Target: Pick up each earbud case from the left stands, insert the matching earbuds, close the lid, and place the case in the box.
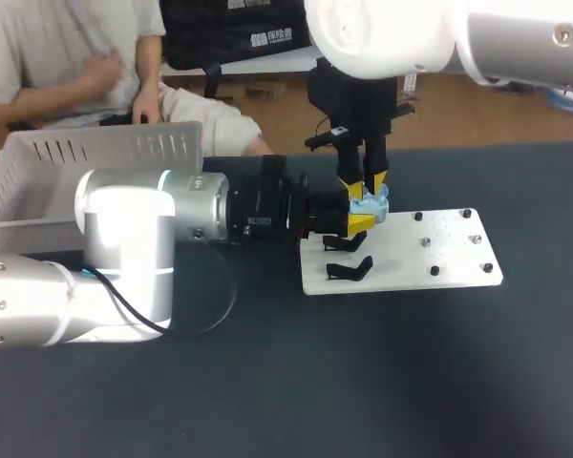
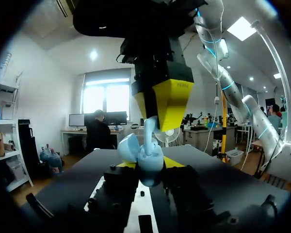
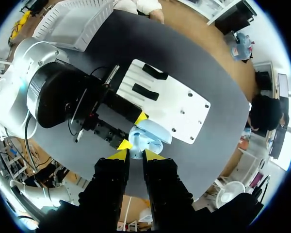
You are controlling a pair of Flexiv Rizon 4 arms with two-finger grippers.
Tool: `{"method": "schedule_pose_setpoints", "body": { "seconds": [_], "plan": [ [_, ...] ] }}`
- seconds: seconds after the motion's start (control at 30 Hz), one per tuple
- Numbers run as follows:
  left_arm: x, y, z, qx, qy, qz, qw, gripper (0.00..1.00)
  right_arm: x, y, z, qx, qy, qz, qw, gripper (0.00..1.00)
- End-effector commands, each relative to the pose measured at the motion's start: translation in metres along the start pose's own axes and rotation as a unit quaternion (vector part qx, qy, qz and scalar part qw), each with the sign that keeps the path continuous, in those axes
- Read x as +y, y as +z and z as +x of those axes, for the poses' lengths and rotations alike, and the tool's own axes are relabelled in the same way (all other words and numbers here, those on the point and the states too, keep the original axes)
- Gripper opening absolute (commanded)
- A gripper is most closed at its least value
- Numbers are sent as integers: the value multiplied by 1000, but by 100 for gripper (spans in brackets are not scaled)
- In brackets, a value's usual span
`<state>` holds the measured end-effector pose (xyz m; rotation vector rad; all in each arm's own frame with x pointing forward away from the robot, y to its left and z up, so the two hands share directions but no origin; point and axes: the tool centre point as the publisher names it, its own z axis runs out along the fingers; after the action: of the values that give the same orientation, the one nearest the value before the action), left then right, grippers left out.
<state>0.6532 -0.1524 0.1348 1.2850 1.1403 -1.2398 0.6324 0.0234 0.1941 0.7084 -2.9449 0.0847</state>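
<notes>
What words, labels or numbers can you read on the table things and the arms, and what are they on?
Yellow tip of the right jaws: a faint mark, too blurred to read.
Small white tag above those jaws: too small to read.
On the earbud case, white plate and white box: no print visible.
Nothing can be quoted.

Black matte table point(image 1: 363, 401) fills my near and middle ground, left to right. Past its far edge there is brown wooden floor point(image 1: 497, 105). Left wrist view: white wall point(image 2: 43, 92), bright window point(image 2: 106, 97) far across the room, desk with monitors point(image 2: 76, 124) below it, open shelving point(image 2: 5, 150) against the wall, ceiling light panels point(image 2: 241, 28) lit. Right wrist view: wooden floor point(image 3: 208, 34) beyond the table too.
</notes>
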Motion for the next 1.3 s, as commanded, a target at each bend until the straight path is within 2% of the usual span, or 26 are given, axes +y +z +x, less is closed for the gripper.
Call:
{"method": "schedule_pose_setpoints", "body": {
  "seconds": [0.03, 1.3],
  "plan": [
    [-2, 1, 1, -1, 2, -4, 1000, 0, 0, 0, 2, -3, 0, 1, 1000, 0],
    [-2, 1, 1, -1, 2, -4, 1000, 0, 0, 6, 0, 0, 0, 2, 1000, 0]
  ]
}}
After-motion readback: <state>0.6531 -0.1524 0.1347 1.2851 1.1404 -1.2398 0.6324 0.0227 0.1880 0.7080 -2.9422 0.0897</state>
